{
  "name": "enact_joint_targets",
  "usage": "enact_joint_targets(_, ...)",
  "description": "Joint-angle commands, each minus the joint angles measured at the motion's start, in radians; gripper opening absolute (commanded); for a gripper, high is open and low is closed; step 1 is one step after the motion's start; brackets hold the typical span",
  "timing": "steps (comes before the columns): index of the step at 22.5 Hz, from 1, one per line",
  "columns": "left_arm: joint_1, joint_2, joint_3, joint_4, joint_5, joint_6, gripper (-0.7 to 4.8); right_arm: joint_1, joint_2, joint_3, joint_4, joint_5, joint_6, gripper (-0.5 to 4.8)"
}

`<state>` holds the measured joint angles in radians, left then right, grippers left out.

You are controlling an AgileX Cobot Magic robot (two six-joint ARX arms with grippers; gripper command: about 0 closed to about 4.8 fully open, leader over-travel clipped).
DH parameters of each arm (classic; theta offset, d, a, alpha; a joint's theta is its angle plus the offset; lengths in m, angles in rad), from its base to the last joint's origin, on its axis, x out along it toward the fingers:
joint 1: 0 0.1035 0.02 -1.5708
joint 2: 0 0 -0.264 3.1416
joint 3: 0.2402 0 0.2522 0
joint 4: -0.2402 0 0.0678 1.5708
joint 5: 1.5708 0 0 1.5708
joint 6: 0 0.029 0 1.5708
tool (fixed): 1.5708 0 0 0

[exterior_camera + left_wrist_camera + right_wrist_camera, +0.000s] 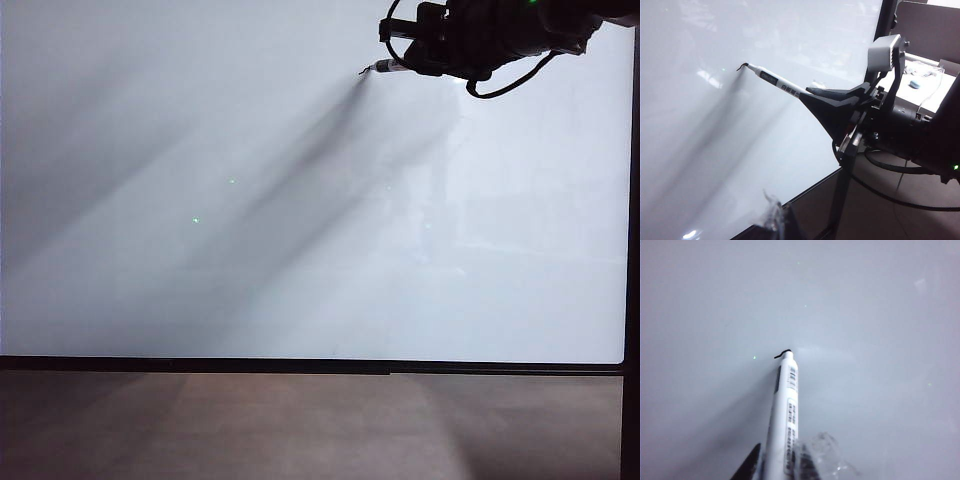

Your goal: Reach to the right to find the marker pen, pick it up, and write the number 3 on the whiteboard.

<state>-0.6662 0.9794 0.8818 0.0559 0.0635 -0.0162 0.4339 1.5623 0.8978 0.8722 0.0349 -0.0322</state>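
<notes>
The whiteboard (250,200) is a big glossy white sheet filling most of the exterior view. My right gripper (412,58) reaches in from the upper right and is shut on the marker pen (385,67), a slim white barrel with printed labels. In the right wrist view the pen (787,410) runs out from between the gripper's (782,467) fingers, and its dark tip rests on the board. Of the number 3 only a short curved black stroke (782,353) shows at the tip. My left gripper (775,217) shows only as a blurred fingertip near the board's lower edge, well away from the pen (777,83).
A thin black frame (300,366) bounds the board below and on the right, over a brown surface (300,430). Black cables (510,85) loop under the right arm. The left wrist view shows a black stand post (842,200) and a cluttered desk (920,80) beyond the board.
</notes>
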Motion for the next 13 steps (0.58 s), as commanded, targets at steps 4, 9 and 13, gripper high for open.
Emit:
enact_joint_targets(4,0.001,-0.003,0.001,0.011,0.000,0.005,-0.05,-0.001,-0.009,0.002,-0.009,0.028,-0.002,0.47)
enact_joint_targets(9,0.001,-0.003,0.001,0.011,0.000,0.005,-0.05,-0.001,-0.017,0.002,-0.013,0.064,-0.002,0.43)
enact_joint_targets(13,0.001,-0.003,0.001,0.011,0.000,0.005,-0.05,-0.001,-0.024,0.001,-0.027,0.078,-0.002,0.43)
